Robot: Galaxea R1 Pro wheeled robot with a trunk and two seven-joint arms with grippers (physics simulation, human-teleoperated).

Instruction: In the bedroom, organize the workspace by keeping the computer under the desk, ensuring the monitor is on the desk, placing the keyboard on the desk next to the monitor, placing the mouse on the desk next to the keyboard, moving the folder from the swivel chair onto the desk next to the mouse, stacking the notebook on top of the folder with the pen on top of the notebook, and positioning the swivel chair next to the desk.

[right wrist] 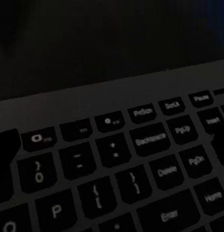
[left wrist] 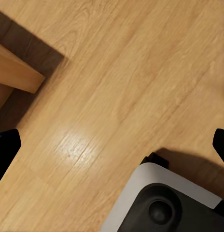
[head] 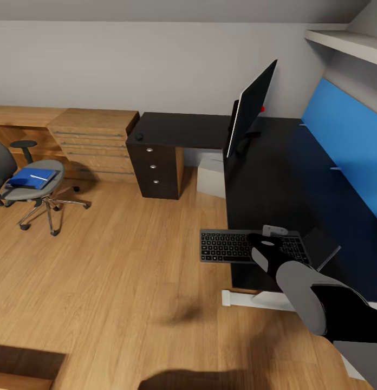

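Right gripper [head: 271, 242]: over the keyboard [head: 232, 246]; grip state couldn't be told.
Keyboard: overhung the surface's [head: 264, 184] front edge.

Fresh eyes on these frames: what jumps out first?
The keyboard jumps out: it hangs half off the black desk edge over the floor, with the right gripper at it. Next, the monitor stands tilted on the desk, seen nearly edge-on. Far left, the swivel chair sits apart from the desk, the blue folder on its seat.
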